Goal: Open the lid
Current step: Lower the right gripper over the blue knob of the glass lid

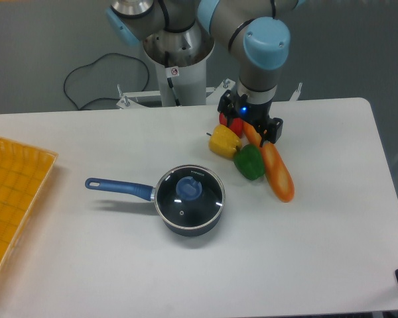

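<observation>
Yellow pepper (224, 140), green pepper (249, 161), red pepper (235, 125), orange baguette (276, 170), yellow tray (13, 199), white table (331, 225)

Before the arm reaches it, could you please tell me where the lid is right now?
The lid sits closed on the saucepan near the table's centre, below and left of the green pepper, well apart from the end effector.

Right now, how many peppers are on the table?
3, clustered behind the pot: a yellow pepper, a green pepper to its right, and a red pepper partly hidden by the gripper. More might be hidden behind it.
</observation>
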You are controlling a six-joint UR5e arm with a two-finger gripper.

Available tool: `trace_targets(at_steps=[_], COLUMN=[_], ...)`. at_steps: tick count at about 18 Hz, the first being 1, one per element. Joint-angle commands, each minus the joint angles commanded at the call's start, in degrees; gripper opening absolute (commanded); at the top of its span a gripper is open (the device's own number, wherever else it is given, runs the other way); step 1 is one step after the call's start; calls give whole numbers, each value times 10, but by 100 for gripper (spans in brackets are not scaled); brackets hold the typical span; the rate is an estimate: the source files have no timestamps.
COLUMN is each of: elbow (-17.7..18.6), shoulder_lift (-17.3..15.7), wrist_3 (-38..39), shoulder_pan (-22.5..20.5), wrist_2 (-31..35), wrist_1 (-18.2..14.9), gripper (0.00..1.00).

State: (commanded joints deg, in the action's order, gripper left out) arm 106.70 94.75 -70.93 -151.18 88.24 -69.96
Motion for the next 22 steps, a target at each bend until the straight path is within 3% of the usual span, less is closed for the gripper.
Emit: trace_targets(at_steps=[7, 22], elbow=[-4, -22], shoulder_lift=[25, 63], wrist_3=[4, 50], shoulder_pan=[47, 104], wrist_2=[6, 7], wrist_1=[42, 58], gripper=[100, 100])
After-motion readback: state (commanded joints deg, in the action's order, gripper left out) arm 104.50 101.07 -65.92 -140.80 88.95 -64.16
